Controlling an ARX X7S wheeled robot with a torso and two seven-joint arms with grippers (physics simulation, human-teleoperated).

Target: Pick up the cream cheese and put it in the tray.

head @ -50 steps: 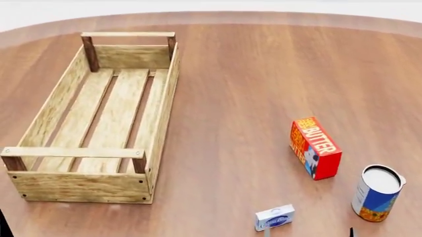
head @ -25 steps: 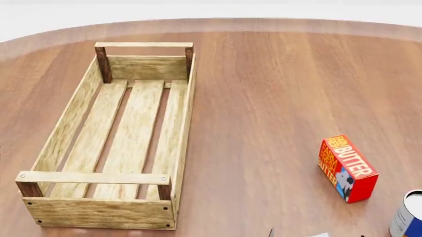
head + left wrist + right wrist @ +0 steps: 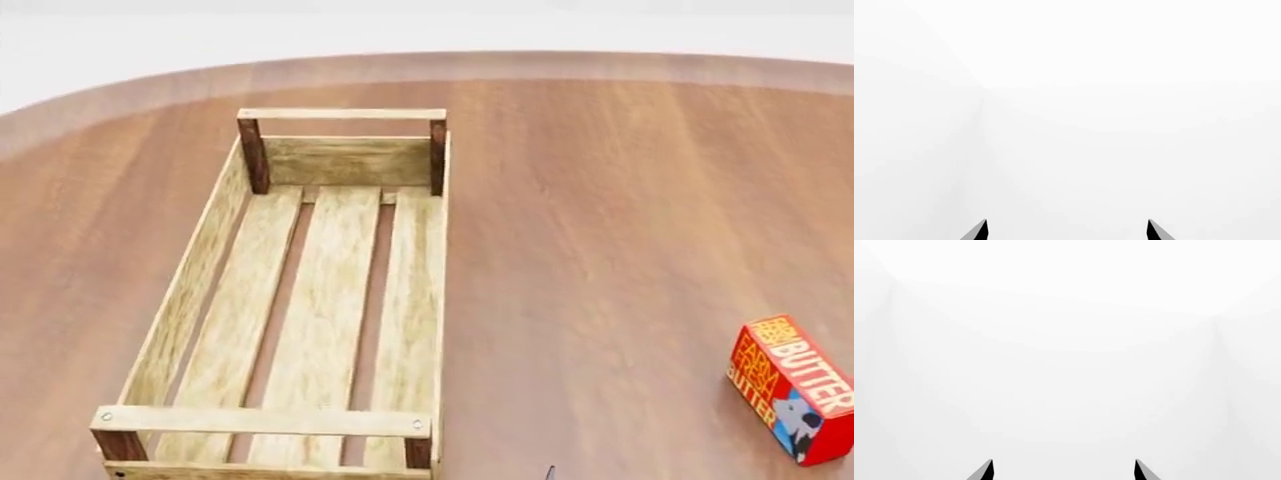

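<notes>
The tray (image 3: 200, 270), a long light-wood crate with dark corner posts and handle bars, lies on the table at the left of the head view, nothing inside it. The cream cheese is out of view. My left gripper (image 3: 1067, 230) shows only two dark fingertips (image 3: 981, 231) set wide apart against blank white. My right gripper (image 3: 1063, 470) looks the same, its fingertips (image 3: 1142, 471) far apart with nothing between them. A thin dark sliver (image 3: 549, 472) pokes up at the head view's lower edge.
A red-orange butter box (image 3: 795, 385) stands at the right edge of the head view. The round wooden table (image 3: 601, 220) has its curved far rim near the top, with white background beyond.
The head view has swung up and to the left: the tray and butter box slid right and down in frame, and the cream cheese and can dropped out of view.
</notes>
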